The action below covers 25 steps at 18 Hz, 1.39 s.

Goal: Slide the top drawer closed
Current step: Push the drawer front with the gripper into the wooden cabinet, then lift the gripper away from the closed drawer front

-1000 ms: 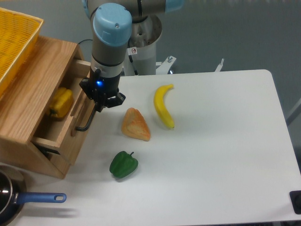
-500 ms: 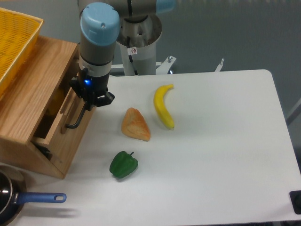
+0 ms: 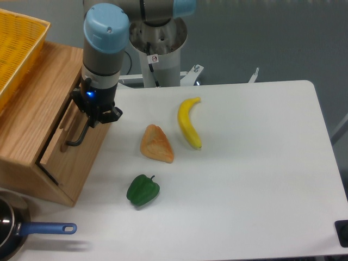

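top drawer sits nearly flush in the cabinet; tool at its handle, grip state unclear.

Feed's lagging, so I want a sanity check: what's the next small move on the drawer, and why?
Probably a final short push toward the cabinet. The tool sits against the handle, and the drawer front looks almost flush, with only a thin gap visible.

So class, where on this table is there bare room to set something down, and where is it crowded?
The right half of the table, beyond the banana, is bare, as is the front strip right of the green pepper. It is crowded on the left: bread, pincer, top drawer and pan.
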{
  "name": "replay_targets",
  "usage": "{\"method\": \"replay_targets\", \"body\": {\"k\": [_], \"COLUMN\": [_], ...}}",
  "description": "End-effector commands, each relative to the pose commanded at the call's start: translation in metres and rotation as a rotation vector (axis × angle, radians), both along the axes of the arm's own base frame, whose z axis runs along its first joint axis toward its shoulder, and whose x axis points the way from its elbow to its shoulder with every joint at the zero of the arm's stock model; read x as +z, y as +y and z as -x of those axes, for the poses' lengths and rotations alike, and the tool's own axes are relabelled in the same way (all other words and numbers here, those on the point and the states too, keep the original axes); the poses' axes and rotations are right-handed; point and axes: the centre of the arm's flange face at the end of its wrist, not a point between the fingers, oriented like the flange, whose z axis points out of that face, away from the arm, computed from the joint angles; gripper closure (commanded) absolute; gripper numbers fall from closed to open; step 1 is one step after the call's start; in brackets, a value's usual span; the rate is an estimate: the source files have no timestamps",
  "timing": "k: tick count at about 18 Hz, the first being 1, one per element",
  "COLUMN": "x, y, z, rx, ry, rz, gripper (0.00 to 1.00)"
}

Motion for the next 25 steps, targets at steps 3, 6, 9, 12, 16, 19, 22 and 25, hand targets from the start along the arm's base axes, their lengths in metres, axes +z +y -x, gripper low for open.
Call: {"method": "replay_targets", "body": {"k": [3,6,9,12,16,19,22,25], "x": [0.000,-0.002,-0.002,-0.004,0.004,0.005,0.009,0.004], "y": [0.001,0.005,0.005,0.006,0.016,0.009,0.000,-0.010], "z": [-0.004,-0.012,-0.012,-0.011,0.006,0.034,0.070,0.111], "rx": [-0.005,-0.020,-0.022,-0.026,-0.011,0.031,0.076,0.128], "ry": [-0.004,-0.006,-0.006,-0.007,0.008,0.017,0.032,0.053], "rz": [-0.002,0.000,0.000,0.002,-0.011,-0.014,-0.022,-0.021], "gripper": [0.93,0.93,0.93,0.90,0.87,0.80,0.66,0.43]}}
